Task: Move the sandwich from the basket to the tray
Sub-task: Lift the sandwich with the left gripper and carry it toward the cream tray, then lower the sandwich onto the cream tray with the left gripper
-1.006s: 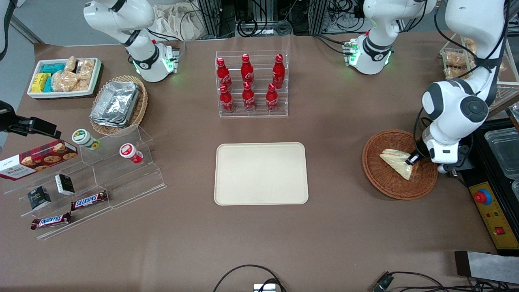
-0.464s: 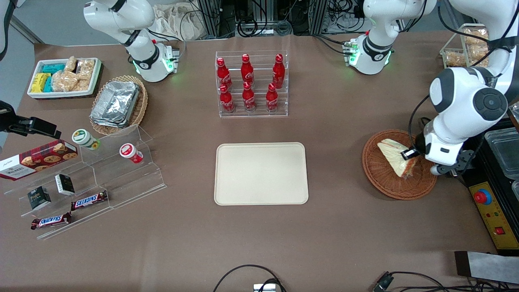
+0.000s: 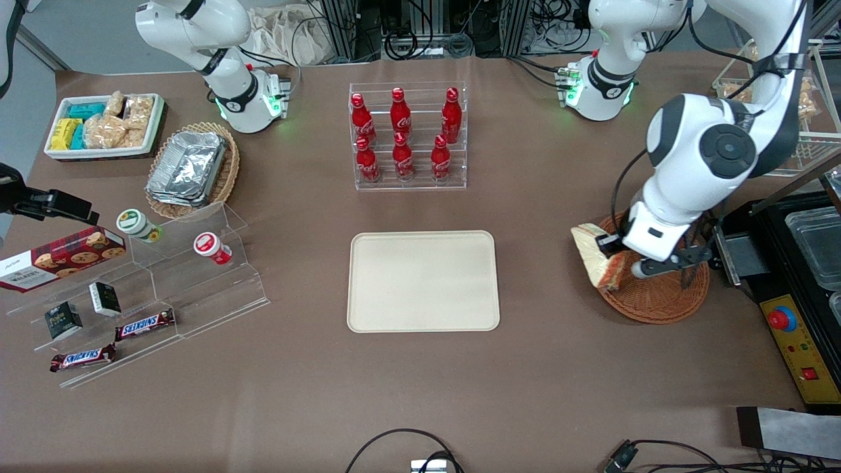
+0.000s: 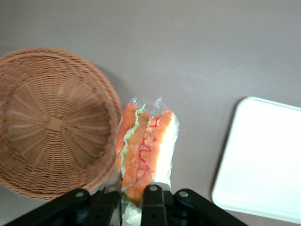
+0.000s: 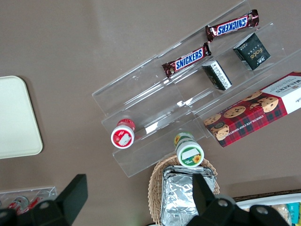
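the sandwich [image 3: 596, 261] hangs pinched between my fingers [image 4: 151, 203], lifted clear of the basket [image 3: 657, 295] and held over the basket's rim on the side toward the tray [image 3: 423, 280]. my gripper [image 3: 614, 257] sits above that rim. in my wrist view the sandwich's orange and green filling edge faces the camera, the tray close beside.

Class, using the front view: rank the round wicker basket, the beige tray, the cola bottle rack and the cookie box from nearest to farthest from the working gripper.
From the gripper, holding the sandwich:
1. Basket, right beneath it.
2. Tray, mid-table.
3. Bottle rack, farther from the camera.
4. Cookie box, parked arm's end.
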You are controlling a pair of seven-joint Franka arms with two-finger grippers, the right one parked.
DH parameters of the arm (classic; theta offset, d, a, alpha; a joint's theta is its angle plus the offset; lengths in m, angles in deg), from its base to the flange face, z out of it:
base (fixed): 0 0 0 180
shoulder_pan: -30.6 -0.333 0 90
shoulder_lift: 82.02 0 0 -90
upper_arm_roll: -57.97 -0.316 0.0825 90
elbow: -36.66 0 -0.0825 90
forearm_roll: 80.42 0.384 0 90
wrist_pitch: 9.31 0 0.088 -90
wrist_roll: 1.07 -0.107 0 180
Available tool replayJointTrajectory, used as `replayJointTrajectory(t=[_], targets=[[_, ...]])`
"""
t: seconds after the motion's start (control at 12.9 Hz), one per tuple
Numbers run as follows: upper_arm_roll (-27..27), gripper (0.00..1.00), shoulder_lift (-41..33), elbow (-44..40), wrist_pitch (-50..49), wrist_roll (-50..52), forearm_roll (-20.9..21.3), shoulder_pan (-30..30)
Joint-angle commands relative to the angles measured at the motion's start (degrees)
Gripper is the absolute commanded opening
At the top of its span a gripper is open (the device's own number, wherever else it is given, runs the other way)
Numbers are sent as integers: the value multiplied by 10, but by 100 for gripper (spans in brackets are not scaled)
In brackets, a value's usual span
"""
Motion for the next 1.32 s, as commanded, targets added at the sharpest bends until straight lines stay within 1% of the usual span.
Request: replayJointTrajectory(t=[0.0,0.15,0.23,0.46,0.62,0.77,0.93,1.01,1.08,1.24], targets=[[38,2,15,-29,-13,-1,9,-2],[79,2,27,-39,-11,1,51,-1],[96,2,38,-49,-11,1,66,-1],[133,2,75,-87,-7,1,68,0],[158,2,102,-103,2,18,92,0],[182,3,138,-115,15,70,138,1],[205,2,176,-119,44,145,200,6],[204,2,193,-127,52,178,229,32],[202,2,207,-133,54,204,246,43],[203,2,238,-139,80,231,271,45]])
